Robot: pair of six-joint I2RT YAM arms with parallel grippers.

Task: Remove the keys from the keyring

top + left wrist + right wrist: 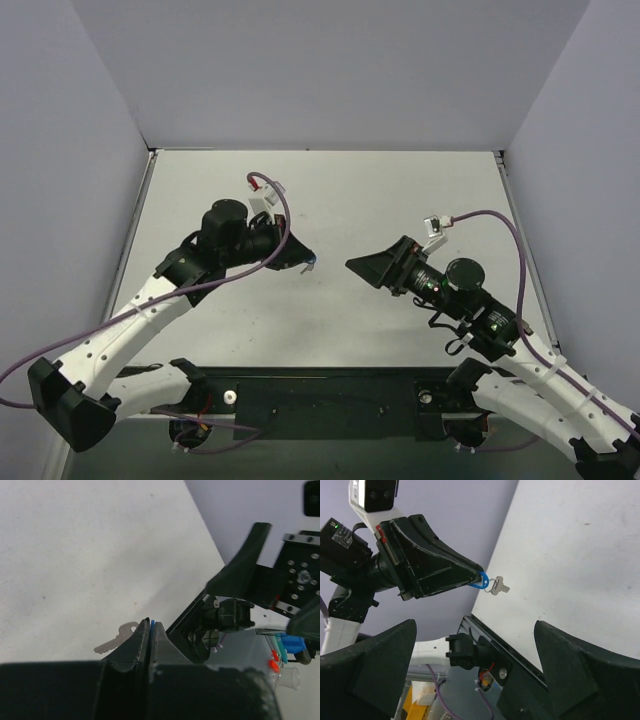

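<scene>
My left pincer [303,260] is clamped on the blue tag [480,582]. The key [498,586] hangs on the ring [492,583] at the tip's 3 o'clock, out over the table [400,190]. My right pincer [356,266] gapes wide, farther toward 3 o'clock, well apart.

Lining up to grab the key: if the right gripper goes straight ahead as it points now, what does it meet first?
Probably the keyring and the key hanging from it, pinched at the tip of the left gripper. The right gripper is open and aimed about there, though depth is unclear.
</scene>
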